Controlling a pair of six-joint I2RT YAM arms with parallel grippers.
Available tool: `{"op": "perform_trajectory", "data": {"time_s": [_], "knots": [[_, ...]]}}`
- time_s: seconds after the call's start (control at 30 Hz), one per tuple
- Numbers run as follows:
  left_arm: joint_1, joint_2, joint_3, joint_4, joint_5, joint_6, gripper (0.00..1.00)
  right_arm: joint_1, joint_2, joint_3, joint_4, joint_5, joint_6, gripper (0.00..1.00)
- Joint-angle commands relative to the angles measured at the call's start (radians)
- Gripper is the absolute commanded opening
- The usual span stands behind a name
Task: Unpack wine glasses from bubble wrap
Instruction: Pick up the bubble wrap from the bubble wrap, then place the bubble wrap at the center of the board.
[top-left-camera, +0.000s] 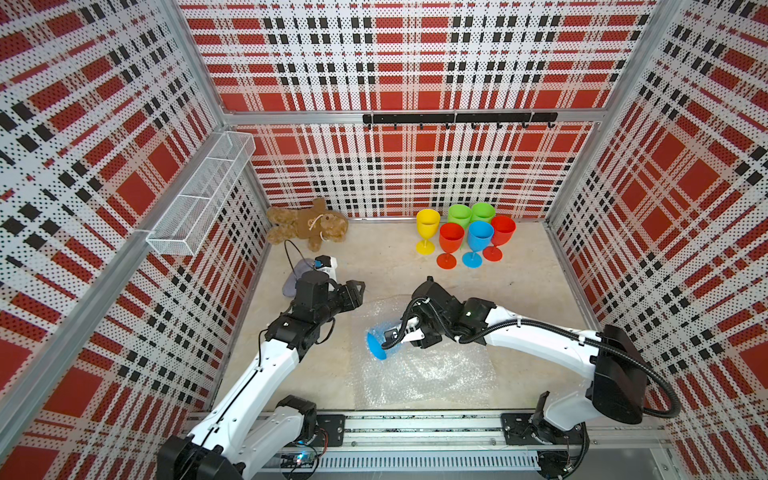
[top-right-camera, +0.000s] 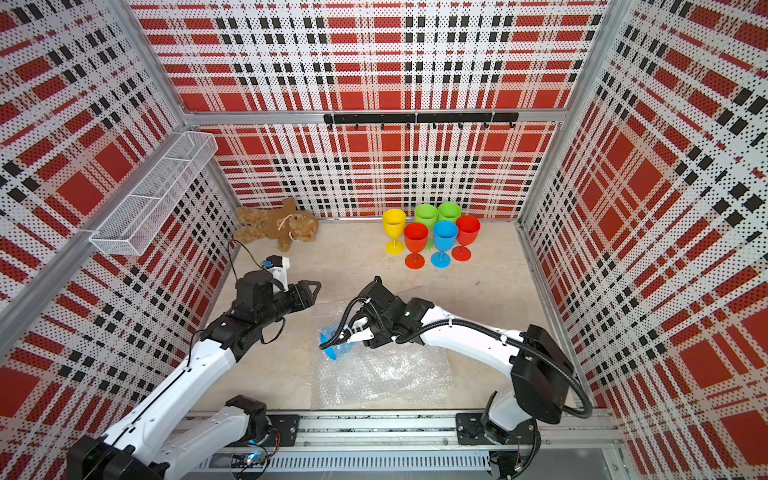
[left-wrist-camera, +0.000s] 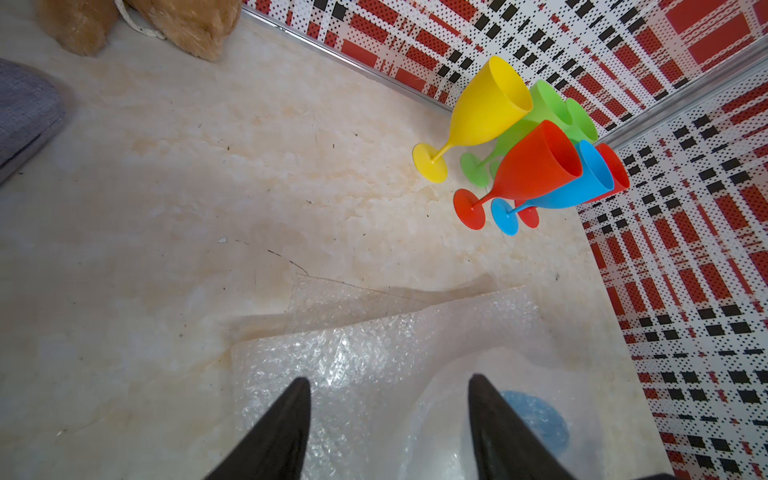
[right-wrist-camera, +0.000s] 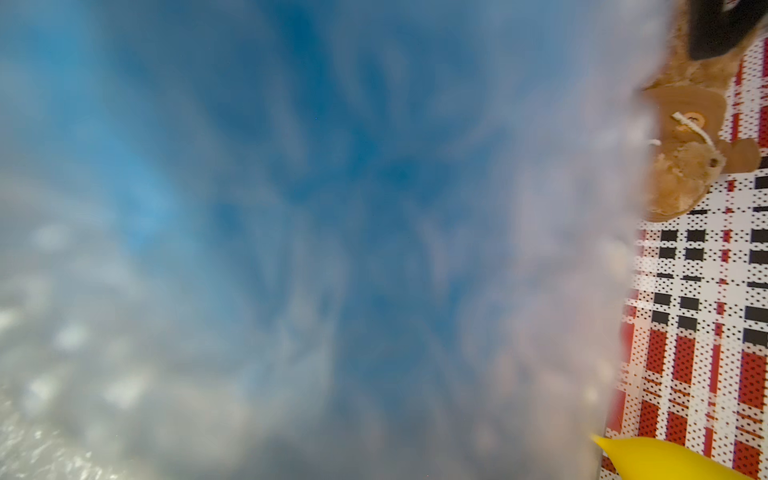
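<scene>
Goblets (top-left-camera: 480, 237): six standing, seventh (top-left-camera: 376, 348) in bubble wrap (top-left-camera: 436, 374); left pincer (left-wrist-camera: 388, 378) part open, right pincer (top-left-camera: 390, 338) unclear.

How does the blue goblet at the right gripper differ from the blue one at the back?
The back blue goblet stands upright on its foot, bare and untouched. The near blue goblet is tipped sideways, partly under bubble wrap, with the right gripper at it. Both are blue with a round foot.
</scene>
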Motion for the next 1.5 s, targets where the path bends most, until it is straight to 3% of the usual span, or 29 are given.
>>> {"op": "perform_trajectory", "data": {"time_s": [0.0,0.13,0.3,0.5,0.67,0.73,0.97,1.23,1.33,1.47], "knots": [[0.011,-0.01,-0.004,0.014,-0.016,0.013,0.63,-0.026,-0.095,-0.002,0.005,-0.123,0.121,0.48],[0.013,-0.011,0.009,0.004,-0.013,0.01,0.63,-0.049,-0.184,-0.016,0.045,-0.198,0.365,0.48],[0.012,-0.011,0.01,0.004,0.015,-0.004,0.63,-0.079,-0.282,-0.074,0.123,-0.261,0.826,0.47],[0.007,0.019,0.012,0.014,0.056,-0.019,0.62,-0.081,-0.195,-0.037,0.031,-0.338,1.224,0.45],[-0.008,0.041,0.01,0.026,0.068,-0.024,0.63,-0.109,-0.167,-0.115,0.136,-0.279,1.617,0.32],[-0.012,0.047,0.009,0.029,0.072,-0.025,0.63,-0.153,-0.109,-0.097,0.074,-0.325,1.73,0.35],[-0.016,0.058,0.001,0.035,0.092,-0.024,0.63,-0.21,0.012,-0.112,0.073,-0.506,1.851,0.42],[-0.021,0.062,-0.007,0.034,0.116,-0.024,0.63,-0.259,0.062,-0.126,0.004,-0.624,1.83,0.59],[-0.025,0.073,-0.005,0.034,0.124,-0.026,0.63,-0.288,0.081,-0.134,-0.018,-0.624,1.797,0.65],[-0.038,0.072,-0.01,0.035,0.125,-0.03,0.63,-0.325,0.074,-0.102,-0.051,-0.537,1.744,0.69]]}}
